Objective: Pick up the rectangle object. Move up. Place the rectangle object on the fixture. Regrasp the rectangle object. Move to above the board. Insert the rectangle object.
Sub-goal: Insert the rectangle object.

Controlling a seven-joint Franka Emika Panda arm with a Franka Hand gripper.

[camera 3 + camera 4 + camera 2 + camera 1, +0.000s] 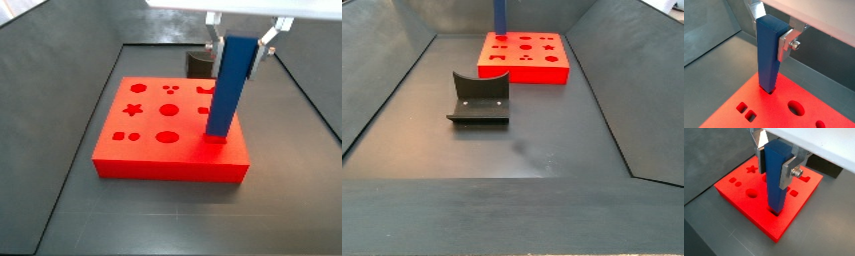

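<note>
One red board [171, 145] sits on the dark grey floor of the bin, its top cut with shaped holes: a star, circles, small squares and others. Well apart from it, nearer the camera in a side view, stands the fixture [478, 98], a dark L-shaped bracket on a base plate; in a side view it shows only partly behind the board [198, 64]. Nothing else lies on the floor, and nothing stands between the bar and the board.

The blue bar [777, 175] is long, slim and smooth, with a rectangular cross-section. It stands upright with its lower end just above a rectangular hole near one edge of the board, as both wrist views show [768, 55]. In a side view it rises from the board's right-hand part [229, 88]; in a side view only a short piece of it shows above the board at the frame's top [500, 14].

The gripper [775, 158] is directly above the board, its silver fingers [786, 172] clamped on the upper part of the bar.
</note>
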